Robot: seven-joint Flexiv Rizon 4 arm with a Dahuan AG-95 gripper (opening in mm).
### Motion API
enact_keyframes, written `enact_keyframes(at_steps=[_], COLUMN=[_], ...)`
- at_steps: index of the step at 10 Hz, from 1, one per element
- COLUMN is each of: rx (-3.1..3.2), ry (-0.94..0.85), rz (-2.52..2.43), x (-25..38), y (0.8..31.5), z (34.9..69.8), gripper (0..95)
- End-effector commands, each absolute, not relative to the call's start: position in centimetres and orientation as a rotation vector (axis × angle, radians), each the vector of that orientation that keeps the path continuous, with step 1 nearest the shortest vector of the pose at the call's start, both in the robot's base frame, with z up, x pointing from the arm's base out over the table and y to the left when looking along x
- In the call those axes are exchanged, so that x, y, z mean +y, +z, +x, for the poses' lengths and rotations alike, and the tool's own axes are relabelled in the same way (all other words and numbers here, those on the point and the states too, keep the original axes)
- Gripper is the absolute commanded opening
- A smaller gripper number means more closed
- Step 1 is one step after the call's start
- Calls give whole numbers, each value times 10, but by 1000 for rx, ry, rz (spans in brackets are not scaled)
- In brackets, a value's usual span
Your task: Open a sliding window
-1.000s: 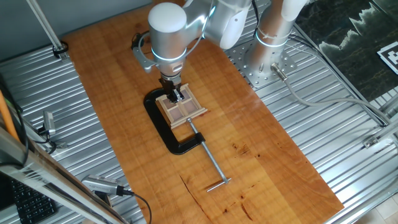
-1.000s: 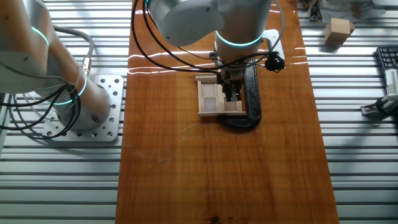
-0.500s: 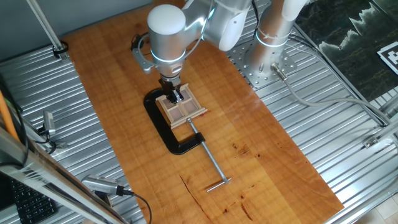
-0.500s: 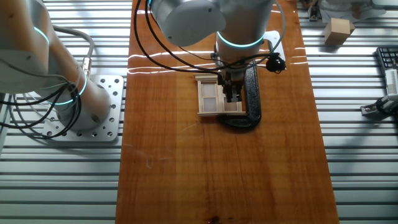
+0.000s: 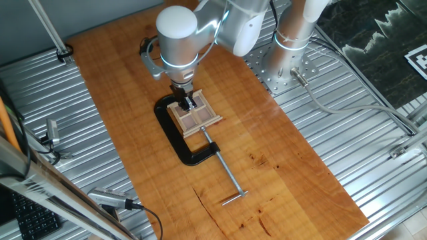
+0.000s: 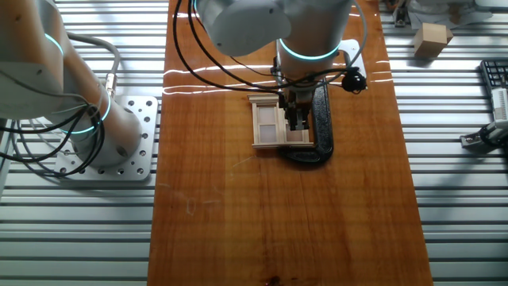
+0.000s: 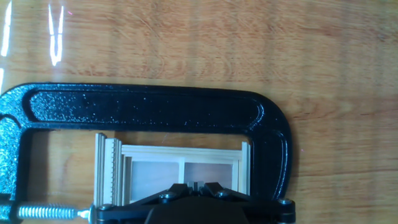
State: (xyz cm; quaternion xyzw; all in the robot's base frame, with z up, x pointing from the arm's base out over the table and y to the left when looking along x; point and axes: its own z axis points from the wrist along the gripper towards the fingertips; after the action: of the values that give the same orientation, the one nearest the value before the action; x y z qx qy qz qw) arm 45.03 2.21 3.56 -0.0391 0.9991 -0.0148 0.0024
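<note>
Desk (image 5: 287, 160): a long wooden board laid over ribbed metal; the work sits in the half nearer the arm's base, about midway between the two long edges.
Arm (image 5: 179, 40): it reaches down from the base-end corner and stands almost straight over the work, hiding part of it in both fixed views.
Clamp (image 5: 175, 137): a black C-shaped clamp lies flat on the desk, its long screw (image 5: 227, 175) running toward the far short edge with the crossbar at the tip. It pins the window frame, so the frame should hold firm under a sideways push.
Window (image 6: 270, 127): the small light-wood sliding window lies flat inside the mouth of the clamp. In the hand view (image 7: 180, 168) a grooved side rail and two panes split by a bar can be seen.
End effector (image 7: 196, 185): the fingers are drawn close together and their tips are down at the window's centre bar. Whether they pinch the bar or only rest on it, I cannot tell.
Doing the step well: judged from this pose, the sash should be moved straight along its grooves and parallel to the rails. Keep the downward pressure light so the sash does not bind, and push away from the clamp's screw pad rather than against it. A crooked push would likely jam the sash or let the fingers slip off.
</note>
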Motion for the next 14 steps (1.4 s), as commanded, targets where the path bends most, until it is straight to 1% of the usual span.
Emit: enact_keyframes(at_steps=[1,5,14], rx=[3145,3150,3151], ry=[-48,-48,-46], rz=[-80,14,-1], x=[22,22,22], y=[35,34,32], z=[451,451,451], gripper=[0,0,0])
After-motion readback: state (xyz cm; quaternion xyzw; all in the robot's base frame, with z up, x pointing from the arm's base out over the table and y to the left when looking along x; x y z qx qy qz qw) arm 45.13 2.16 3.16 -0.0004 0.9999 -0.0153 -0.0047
